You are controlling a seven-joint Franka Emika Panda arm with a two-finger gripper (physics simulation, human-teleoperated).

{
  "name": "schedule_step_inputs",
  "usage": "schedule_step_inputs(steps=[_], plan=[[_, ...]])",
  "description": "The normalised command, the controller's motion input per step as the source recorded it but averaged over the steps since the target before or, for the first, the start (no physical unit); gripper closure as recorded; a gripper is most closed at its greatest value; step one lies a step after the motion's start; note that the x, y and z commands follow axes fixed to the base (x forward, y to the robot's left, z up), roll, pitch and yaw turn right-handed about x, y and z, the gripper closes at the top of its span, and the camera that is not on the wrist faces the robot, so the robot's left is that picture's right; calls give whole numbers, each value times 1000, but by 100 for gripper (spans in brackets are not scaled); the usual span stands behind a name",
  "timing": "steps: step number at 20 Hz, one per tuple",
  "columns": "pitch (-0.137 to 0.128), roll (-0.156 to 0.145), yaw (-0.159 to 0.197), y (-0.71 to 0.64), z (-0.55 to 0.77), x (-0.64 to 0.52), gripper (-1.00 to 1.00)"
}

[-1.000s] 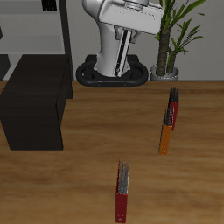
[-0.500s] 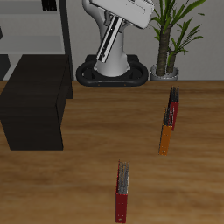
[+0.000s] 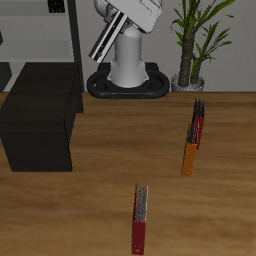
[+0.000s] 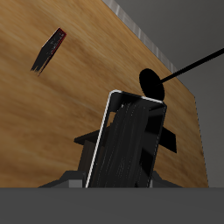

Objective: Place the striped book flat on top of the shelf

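The striped book [image 3: 107,38] hangs high in the air in front of the robot's base, tilted, with my gripper [image 3: 124,20] shut on its upper end. In the wrist view the striped book [image 4: 129,144] fills the middle as a dark striped slab with a pale edge, and its shadow falls on the wood below. The shelf [image 3: 40,115], a low black cabinet with a flat bare top, stands on the table lower than the book and off to its side. My fingers themselves show on both sides of the book.
An orange book [image 3: 187,155] and a red book [image 3: 198,125] stand upright together on the wood. Another red book [image 3: 140,220] stands near the table's front edge. A tall grey rack [image 3: 45,35] rises behind the shelf, and a potted plant [image 3: 190,45] stands beside the robot's base.
The arm has swung the held book sideways toward the shelf side. The book has gone from hanging nearly upright to a clear tilt.
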Motion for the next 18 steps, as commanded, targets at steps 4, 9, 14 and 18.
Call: schedule_step_inputs(steps=[4, 9, 14, 18], plan=[[-11, -182, 6, -540, 72, 76, 100], [-6, -112, -2, -397, -32, 54, 100], [-5, -91, 17, -307, -113, 46, 100], [22, -83, 3, -332, -155, 115, 100]])
